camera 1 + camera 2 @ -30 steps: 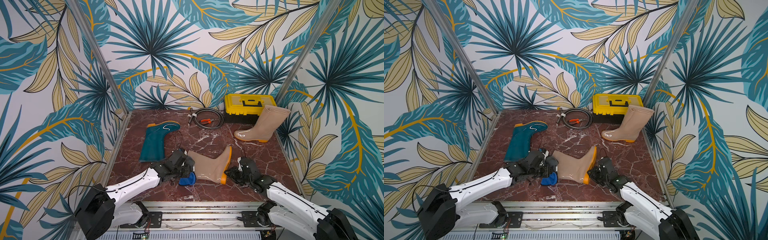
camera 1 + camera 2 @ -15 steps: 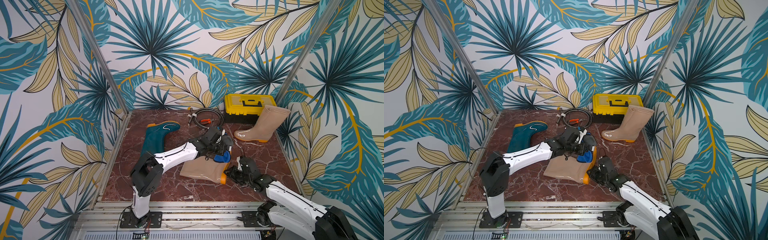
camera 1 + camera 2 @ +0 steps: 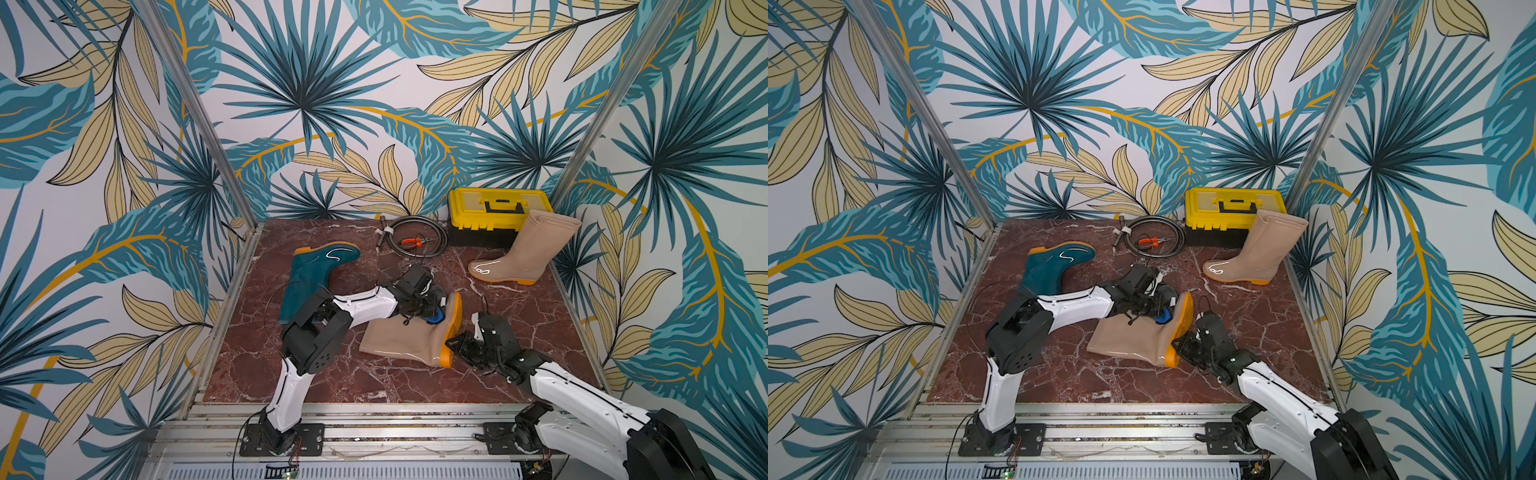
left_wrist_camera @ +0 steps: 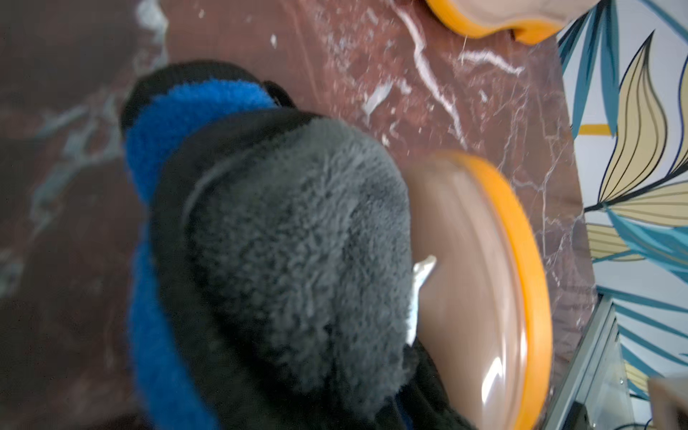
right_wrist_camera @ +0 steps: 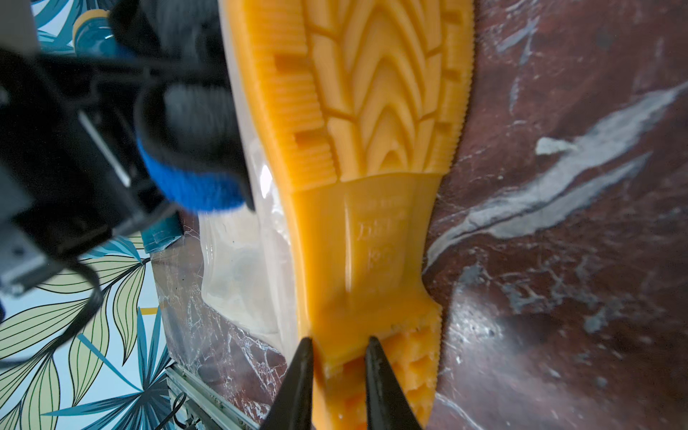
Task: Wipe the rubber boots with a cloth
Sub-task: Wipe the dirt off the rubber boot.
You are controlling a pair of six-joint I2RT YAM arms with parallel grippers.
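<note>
We find the lying beige boot (image 3: 399, 340) on its side at the middle of the marble table (image 3: 249, 374), shaft toward 9 o'clock, toe toward 12 and orange sole (image 5: 372, 149) facing 3 o'clock. The left gripper (image 3: 432, 312) reaches in from 8 o'clock, its pincer pressed together on the cloth (image 3: 435, 319). The cloth lies against the upper of the boot's foot, just beside the sole rim; the left wrist view shows its blue pile and a grey face. From 5 o'clock the right gripper (image 5: 337, 342) pinches the heel end of the sole, one black fingertip on each side of its edge. The teal boot (image 3: 307, 278) lies at 10 o'clock, well apart from the upright beige boot (image 3: 536, 245) at 2 o'clock. We see a yellow toolbox (image 3: 498, 208) at 1 o'clock and a coiled cable (image 3: 441, 243) at 12
</note>
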